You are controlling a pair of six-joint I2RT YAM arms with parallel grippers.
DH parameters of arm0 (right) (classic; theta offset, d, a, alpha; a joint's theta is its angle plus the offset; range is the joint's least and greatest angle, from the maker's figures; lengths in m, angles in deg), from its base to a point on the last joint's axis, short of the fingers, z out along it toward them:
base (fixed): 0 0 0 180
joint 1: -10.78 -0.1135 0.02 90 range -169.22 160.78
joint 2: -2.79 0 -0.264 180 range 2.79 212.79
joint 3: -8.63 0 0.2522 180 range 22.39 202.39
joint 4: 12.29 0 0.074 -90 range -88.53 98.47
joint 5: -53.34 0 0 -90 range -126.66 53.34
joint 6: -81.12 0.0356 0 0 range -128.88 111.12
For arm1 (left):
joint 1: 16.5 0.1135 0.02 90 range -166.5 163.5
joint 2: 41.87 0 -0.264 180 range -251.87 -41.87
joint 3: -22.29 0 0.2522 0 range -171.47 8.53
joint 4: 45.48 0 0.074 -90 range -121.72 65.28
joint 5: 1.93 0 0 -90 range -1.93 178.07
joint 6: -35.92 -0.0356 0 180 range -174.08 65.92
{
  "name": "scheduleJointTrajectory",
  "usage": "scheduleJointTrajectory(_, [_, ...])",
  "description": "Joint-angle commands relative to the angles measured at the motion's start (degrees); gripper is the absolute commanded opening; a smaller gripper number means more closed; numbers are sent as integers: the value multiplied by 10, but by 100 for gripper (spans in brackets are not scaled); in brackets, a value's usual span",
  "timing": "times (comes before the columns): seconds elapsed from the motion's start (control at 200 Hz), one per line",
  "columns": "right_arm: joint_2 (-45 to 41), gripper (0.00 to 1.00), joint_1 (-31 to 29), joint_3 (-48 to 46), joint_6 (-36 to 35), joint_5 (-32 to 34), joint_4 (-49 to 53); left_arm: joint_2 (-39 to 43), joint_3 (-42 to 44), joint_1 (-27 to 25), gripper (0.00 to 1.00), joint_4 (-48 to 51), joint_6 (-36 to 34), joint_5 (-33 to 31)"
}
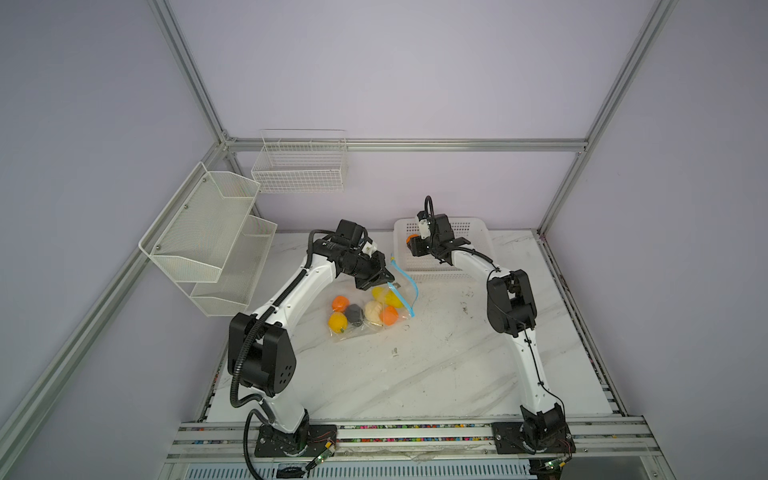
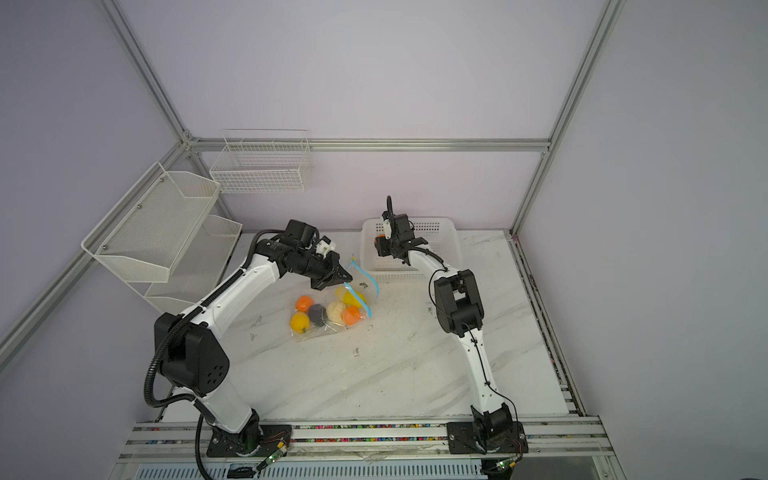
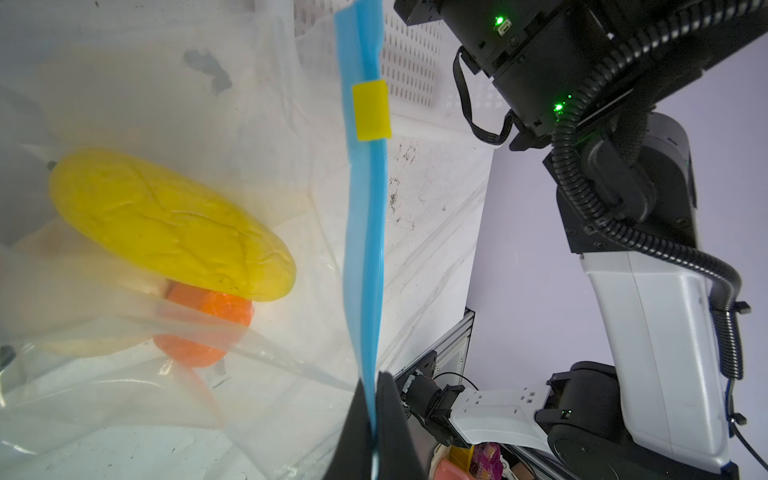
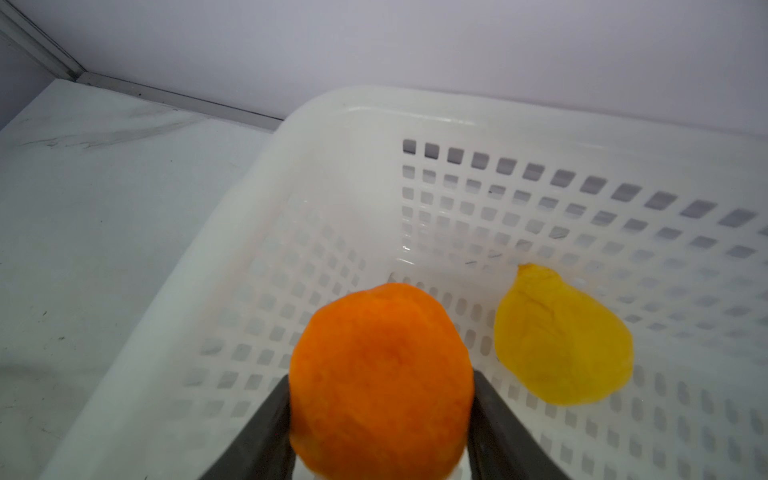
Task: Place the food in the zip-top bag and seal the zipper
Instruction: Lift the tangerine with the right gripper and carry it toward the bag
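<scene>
Nothing can be read in any view. The black motor housing (image 2: 274, 245) of the left arm, just behind the zip-top bag (image 2: 320, 332) in a top view, bears a small pale mark that is too small to make out. In the left wrist view a purple packet (image 3: 488, 455), seen beyond the zip-top bag, shows printing too blurred to read.

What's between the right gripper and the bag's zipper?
Between right gripper and zipper: white basket's wall in both top views, white basket in left wrist view.
</scene>
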Motion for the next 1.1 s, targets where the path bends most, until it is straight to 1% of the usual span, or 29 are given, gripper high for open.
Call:
scheduleJointTrajectory(0.0, [-62,59,2,-24,7,-17,-15,6,-1,3,0,-11,-14,17])
scheduleJointTrajectory(0.355, [-206,59,1,-183,40,-54,-46,4,-5,3,0,-14,-17,20])
scheduleJointTrajectory(0.69, [-350,59,-2,-321,53,-111,-47,5,-4,3,0,-21,-16,20])
scheduleJointTrajectory(0.95, [-435,59,-19,-382,56,-154,-14,2,-2,3,0,-22,-15,20])
scheduleJointTrajectory(1.095, [-464,59,-36,-406,62,-175,1,4,-2,3,0,-23,-14,19])
